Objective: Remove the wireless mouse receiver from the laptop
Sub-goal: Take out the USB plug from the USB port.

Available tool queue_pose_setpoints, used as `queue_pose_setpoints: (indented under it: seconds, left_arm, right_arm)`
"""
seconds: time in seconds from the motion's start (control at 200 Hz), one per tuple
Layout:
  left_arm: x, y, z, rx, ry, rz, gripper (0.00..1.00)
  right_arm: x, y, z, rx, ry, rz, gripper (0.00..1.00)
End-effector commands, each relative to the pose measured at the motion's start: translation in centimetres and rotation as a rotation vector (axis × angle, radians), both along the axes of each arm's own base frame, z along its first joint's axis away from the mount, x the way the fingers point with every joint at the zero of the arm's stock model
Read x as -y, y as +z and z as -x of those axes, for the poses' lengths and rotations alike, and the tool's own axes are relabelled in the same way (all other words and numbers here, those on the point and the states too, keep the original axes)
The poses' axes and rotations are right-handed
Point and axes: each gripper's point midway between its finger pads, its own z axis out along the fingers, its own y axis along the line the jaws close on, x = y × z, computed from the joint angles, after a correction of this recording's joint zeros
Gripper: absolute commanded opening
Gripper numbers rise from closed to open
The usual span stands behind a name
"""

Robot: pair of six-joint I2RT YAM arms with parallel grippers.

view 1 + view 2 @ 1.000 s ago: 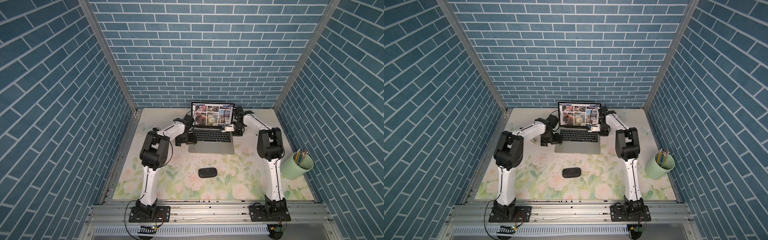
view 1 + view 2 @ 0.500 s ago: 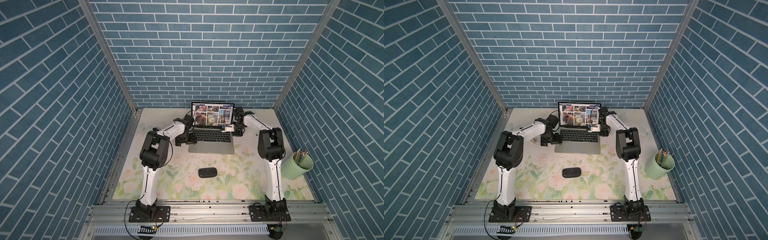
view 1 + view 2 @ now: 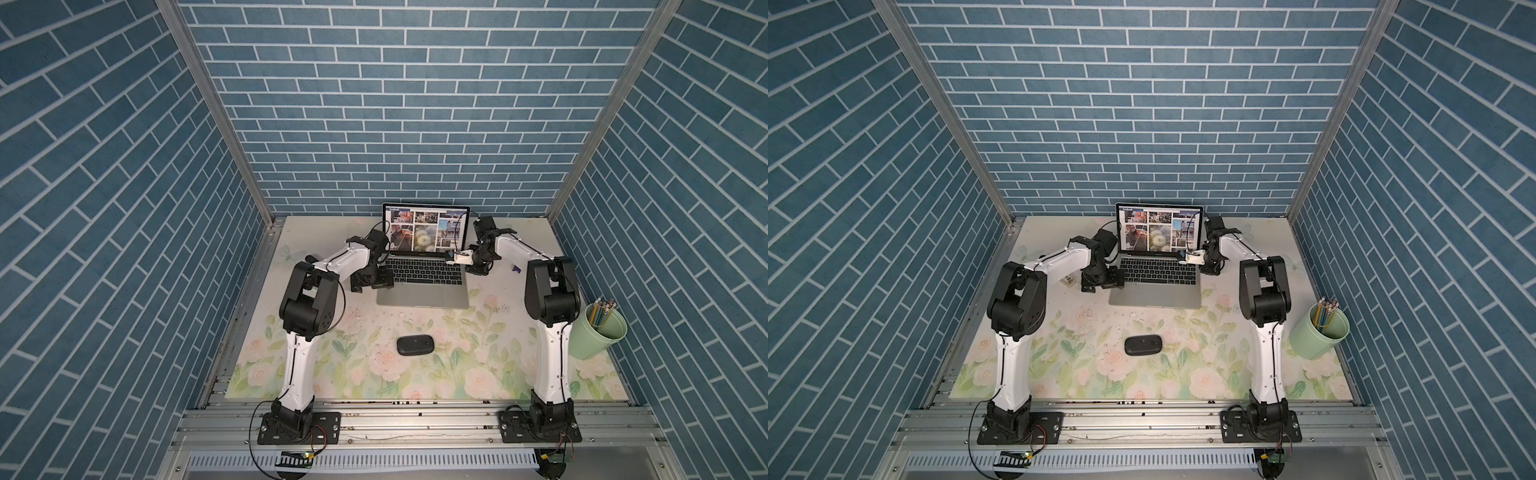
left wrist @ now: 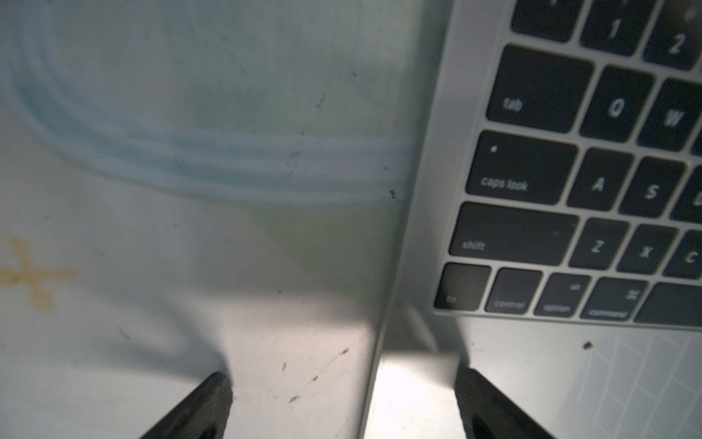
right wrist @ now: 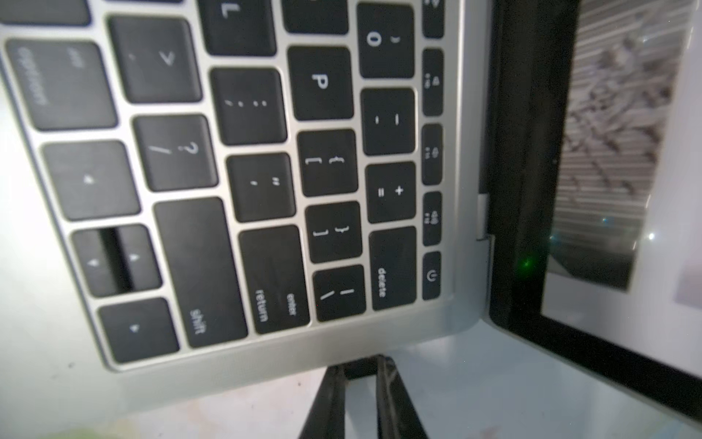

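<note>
1. Wireless mouse receiver (image 5: 359,370): pulled out of the laptop's (image 5: 380,342) right edge; judged light, rigid, slippery.
2. Right gripper (image 5: 360,365): narrow, pinching the stub's sides.
3. Left gripper (image 4: 342,399): wide, straddling the laptop's left edge.

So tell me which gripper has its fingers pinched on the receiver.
The right gripper: its fingers pinch the black receiver at the edge of the laptop. The left gripper stands wide open astride the opposite edge.

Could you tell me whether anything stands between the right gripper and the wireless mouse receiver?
Nothing visible does: the right gripper is closed around the wireless mouse receiver at the edge of the laptop.
</note>
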Motion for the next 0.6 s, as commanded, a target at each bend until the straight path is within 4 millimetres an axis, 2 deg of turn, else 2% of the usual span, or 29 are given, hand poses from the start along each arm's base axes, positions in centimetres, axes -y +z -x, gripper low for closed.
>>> queue_pose_setpoints:
  seconds: [0.0, 0.275, 0.41, 0.51, 0.595]
  left_arm:
    - [-2.6, -4.5, 4.9, -0.211, -0.028, -0.138, 0.97]
    - [-2.6, -4.6, 4.9, -0.214, -0.028, -0.142, 0.97]
    - [-2.5, -4.0, 4.2, -0.183, -0.024, -0.138, 0.97]
    - [-2.3, -2.6, 2.9, -0.125, -0.024, -0.136, 0.97]
    - [-1.7, -0.3, 1.0, -0.031, -0.033, -0.117, 0.99]
  right_arm:
    - [5.3, -6.3, 6.3, -0.291, -0.05, 0.167, 0.0]
    - [7.5, -6.0, 5.9, -0.279, -0.074, 0.231, 0.0]
    - [8.3, -5.5, 5.8, -0.268, -0.097, 0.243, 0.0]
    - [7.9, -4.0, 5.2, -0.226, -0.119, 0.214, 0.0]
    - [7.0, -1.6, 4.7, -0.178, -0.132, 0.173, 0.0]
